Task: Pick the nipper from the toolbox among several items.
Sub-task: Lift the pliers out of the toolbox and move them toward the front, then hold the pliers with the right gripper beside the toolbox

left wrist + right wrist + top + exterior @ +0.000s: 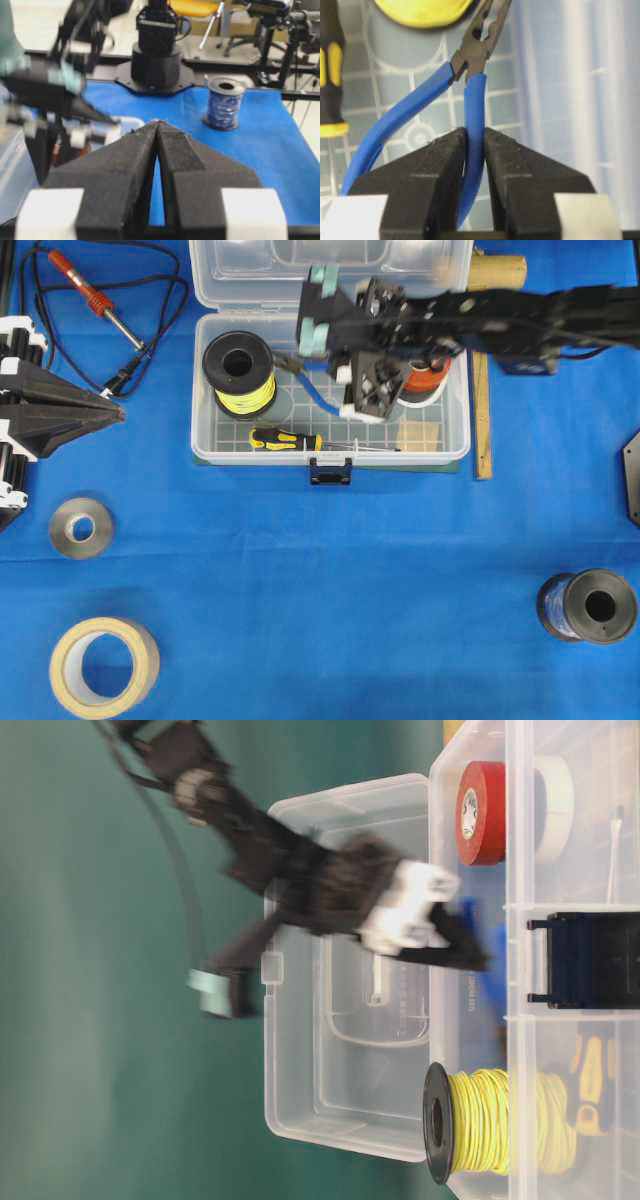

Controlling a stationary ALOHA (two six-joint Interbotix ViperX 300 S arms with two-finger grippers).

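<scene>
At the far left of the overhead view the left gripper sits parked on the blue cloth with its 2 pads pressed together on nothing, well apart from the soldering iron above it and from the toolbox. Inside the box, moving rightward, come the yellow wire spool, the screwdriver lying along the front wall, then the nipper, whose dark jaws point toward the yellow spool. The right gripper has clenched on 1 of the nipper's 2 blue handles, the other handle curving free to its left. The step in hand looks like the grasp just made, so the next move calls for a straight lift, since a 1-handle grip could let the tool swing or slip. Room is tight low down: the spool sits just beside the tip, the screwdriver near the free handle, and the orange spool close on the right. Above the box rim the space is open, with the lid folded back behind.
</scene>
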